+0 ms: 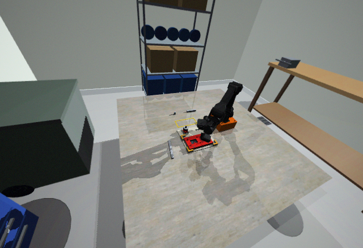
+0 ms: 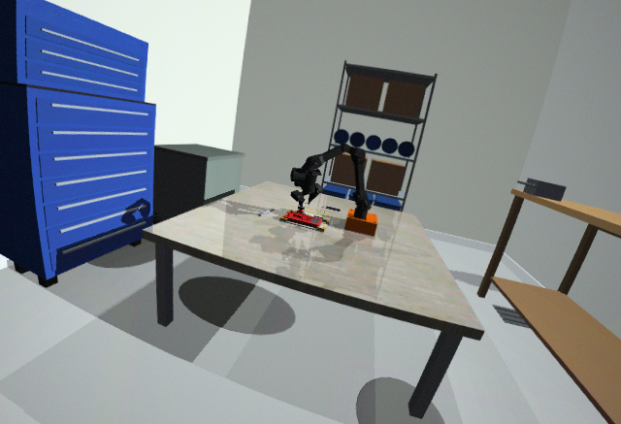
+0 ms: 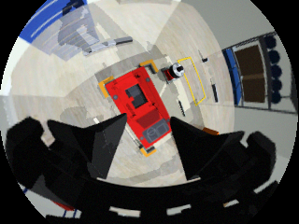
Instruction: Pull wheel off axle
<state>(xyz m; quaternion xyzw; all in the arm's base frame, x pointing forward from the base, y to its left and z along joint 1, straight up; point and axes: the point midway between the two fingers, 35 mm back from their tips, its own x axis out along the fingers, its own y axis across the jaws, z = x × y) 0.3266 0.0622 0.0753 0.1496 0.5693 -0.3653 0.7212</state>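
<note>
The small wheel sits around the upright axle, beside one end of the red block. It looks dark, white and red, and its fine shape is too small to tell. The marked area, a yellow outline, lies on the table just behind the wheel, with nothing seen inside it. My gripper is open and empty, pointing down above the red block. The wheel is off to one side, beyond the fingertips in the wrist view.
The red block lies among orange corner pieces below the fingers. An orange box stands at the arm's base. A grey bar lies left of the block. A dark tool and a smaller item lie behind the outline.
</note>
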